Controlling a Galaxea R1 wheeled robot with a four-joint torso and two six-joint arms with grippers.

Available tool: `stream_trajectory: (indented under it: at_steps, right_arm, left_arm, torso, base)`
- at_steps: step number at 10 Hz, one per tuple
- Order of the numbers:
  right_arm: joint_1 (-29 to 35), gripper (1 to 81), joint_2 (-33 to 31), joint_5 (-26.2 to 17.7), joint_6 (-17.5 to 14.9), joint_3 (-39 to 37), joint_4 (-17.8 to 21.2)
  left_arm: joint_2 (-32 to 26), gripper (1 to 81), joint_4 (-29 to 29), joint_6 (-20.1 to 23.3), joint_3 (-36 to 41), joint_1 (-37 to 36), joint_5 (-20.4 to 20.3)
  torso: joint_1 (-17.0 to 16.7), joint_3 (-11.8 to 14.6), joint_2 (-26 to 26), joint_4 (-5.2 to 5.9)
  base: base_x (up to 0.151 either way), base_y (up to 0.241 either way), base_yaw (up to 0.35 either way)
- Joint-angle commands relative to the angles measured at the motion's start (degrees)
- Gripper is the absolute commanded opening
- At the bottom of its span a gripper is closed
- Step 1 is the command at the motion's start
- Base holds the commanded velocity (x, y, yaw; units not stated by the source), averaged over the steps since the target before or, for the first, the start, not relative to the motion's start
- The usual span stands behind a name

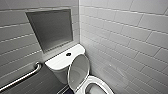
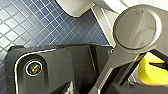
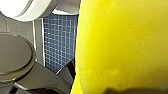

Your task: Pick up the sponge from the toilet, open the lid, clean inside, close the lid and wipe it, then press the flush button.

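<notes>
Grey-tiled washroom: with the lid raised on the toilet, our right gripper seemingly clamped the sponge above the blue floor; we judged cleaning needed firm, even sweeps inside the bowl.

Surface underfoot: a floor of small dark-blue mosaic tiles with pale grout. At twelve o'clock from it, a rounded white part of the toilet is noted. The robot's dark plate and grey jointed bar stand in front. At five o'clock of the bar's round joint is the sponge — bright yellow, partly hidden behind the bar.
</notes>
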Motion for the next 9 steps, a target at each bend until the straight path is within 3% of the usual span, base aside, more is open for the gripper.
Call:
stream_trajectory:
  at_steps: [1, 3, 5, 6, 7, 8, 9]
  right_arm:
    - [2.0, 1.0, -10.5, 3.9, 0.0, 9.7, -2.7]
    - [3.8, 1.0, -12.8, 4.1, 0.1, 11.3, -2.7]
    - [5.6, 1.0, -14.5, 6.5, 0.3, 13.4, -2.7]
    - [7.0, 1.0, -15.0, 6.7, 0.4, 14.4, -2.7]
    - [8.7, 1.0, -15.5, 6.3, 0.6, 15.5, -2.7]
    - [10.6, 1.0, -15.8, 6.0, 0.6, 16.1, -2.5]
    - [12.8, 1.0, -16.2, 5.5, 0.6, 16.6, -2.1]
  left_arm:
    - [3.0, 81.1, 3.0, 0.2, -2.8, 2.4, -0.6]
    - [5.3, 81.1, 3.0, 0.2, -5.6, 3.2, -0.6]
    - [7.1, 81.1, 3.0, 0.2, -7.9, 3.6, -0.5]
    - [7.3, 81.1, 3.0, 0.2, -8.0, 3.6, -0.5]
    - [7.6, 81.1, 2.9, 0.2, -8.2, 3.7, -0.5]
    - [7.9, 81.1, 2.9, 0.1, -8.6, 3.7, -0.4]
    - [8.3, 81.1, 2.9, 0.1, -9.0, 3.7, -0.2]
  torso:
    - [0.0, 0.0, 0.0, 0.0]
    - [0.0, 0.0, 0.0, 0.0]
    - [0.0, 0.0, 0.0, 5.18]
    - [0.0, -1.4, 0.0, 5.92]
    - [0.0, -1.7, 0.0, 7.37]
    - [0.0, -1.8, 0.0, 5.04]
    - [0.0, -0.8, 0.0, 5.39]
  base:
    - [0.0, 0.0, 0.0]
    - [0.0, 0.0, 0.0]
    - [0.0, 0.0, 0.0]
    - [0.0, 0.0, 0.0]
    - [0.0, 0.0, 0.0]
    - [0.0, 0.0, 0.0]
    - [0.0, 0.0, 0.0]
